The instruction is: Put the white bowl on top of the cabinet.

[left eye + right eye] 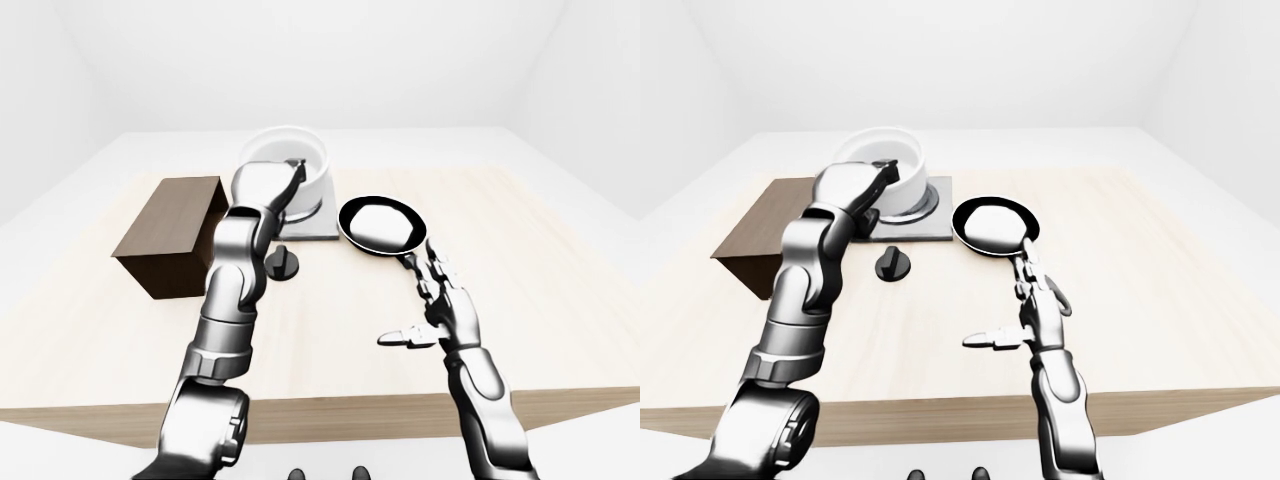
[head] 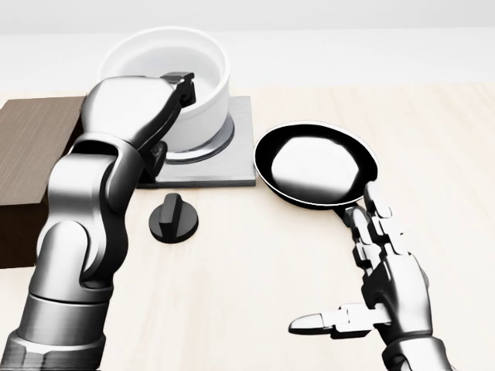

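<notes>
Showing white bowl (image 2: pixel 174 77) held aloft by L hand (image 2: pixel 143 104), fingers clamped over its near rim, above stove plate (image 2: pixel 224 166) w/ dark wood cabinet (image 1: pixel 170 235) at left. Black knob (image 2: pixel 173 219) lies on table (image 2: pixel 255 263) below. Frying pan (image 2: pixel 315 164) right of stove. R hand (image 2: pixel 383 297) splayed, empty, nr pan handle.

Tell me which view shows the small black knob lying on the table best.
The head view: the black knob lies large and unobstructed on the table, below the stove plate. The right-eye view shows it smaller but whole. In the left-eye view it is small, with the left arm crowding its left edge.
</notes>
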